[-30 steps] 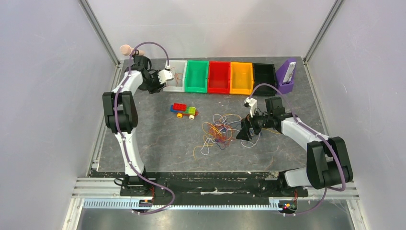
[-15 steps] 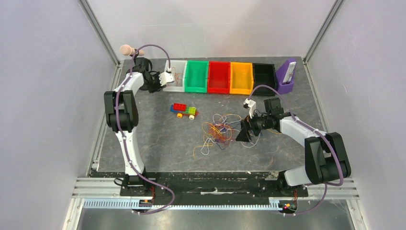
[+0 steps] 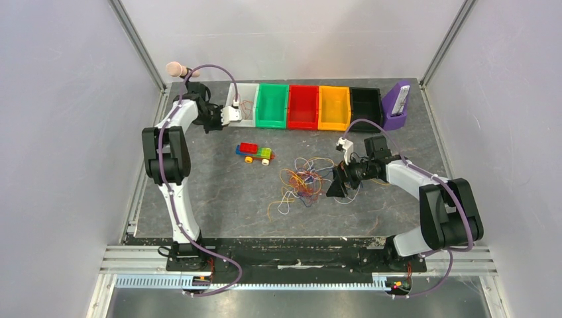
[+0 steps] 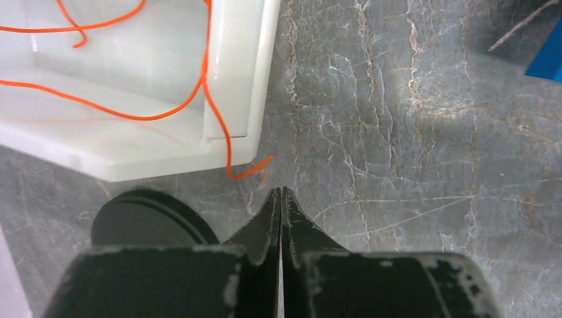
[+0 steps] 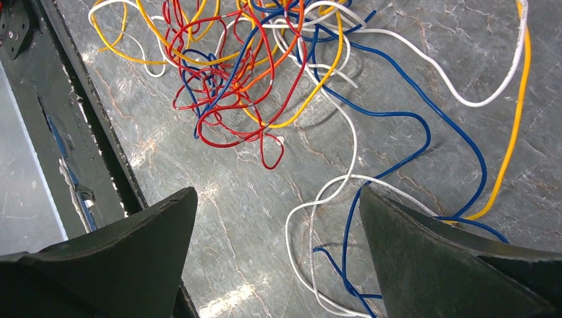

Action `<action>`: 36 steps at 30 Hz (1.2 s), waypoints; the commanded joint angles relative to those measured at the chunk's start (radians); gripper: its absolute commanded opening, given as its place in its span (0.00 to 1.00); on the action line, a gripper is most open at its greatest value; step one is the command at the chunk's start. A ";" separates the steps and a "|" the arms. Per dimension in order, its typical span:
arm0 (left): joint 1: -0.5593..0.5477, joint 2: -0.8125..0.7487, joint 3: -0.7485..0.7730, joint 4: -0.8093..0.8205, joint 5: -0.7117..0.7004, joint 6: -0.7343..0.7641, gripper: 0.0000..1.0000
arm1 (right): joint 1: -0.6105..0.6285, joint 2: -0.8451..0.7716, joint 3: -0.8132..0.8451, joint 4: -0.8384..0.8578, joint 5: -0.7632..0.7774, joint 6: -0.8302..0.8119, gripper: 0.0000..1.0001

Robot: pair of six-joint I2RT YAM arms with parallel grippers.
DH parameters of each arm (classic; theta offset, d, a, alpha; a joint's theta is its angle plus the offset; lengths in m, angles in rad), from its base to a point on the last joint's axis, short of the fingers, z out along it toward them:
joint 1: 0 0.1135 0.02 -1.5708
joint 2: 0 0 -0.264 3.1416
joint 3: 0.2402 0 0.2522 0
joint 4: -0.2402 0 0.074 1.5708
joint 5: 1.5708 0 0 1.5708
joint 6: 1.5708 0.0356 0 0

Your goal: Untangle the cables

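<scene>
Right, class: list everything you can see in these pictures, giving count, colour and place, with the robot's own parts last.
cables: one loose tangle; orange, yellow, white, red, blue; mid-table
orange wire: at least one; orange; in the white bin, an end trailing over its rim
bins: five, in a row at the far edge; white bin, green bin, red bin, orange bin, black bin
purple holder: one; right end of the row
toy brick car: one; red, blue, green; between bins and tangle
pink knob: one; far left corner
table: one; grey marbled
left gripper: black, shut, empty; beside the white bin
right gripper: black, open; at the tangle's edge
</scene>
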 commanded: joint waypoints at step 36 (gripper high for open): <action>-0.033 0.040 0.125 0.050 -0.017 -0.050 0.08 | -0.018 0.028 0.029 -0.020 -0.038 -0.039 0.94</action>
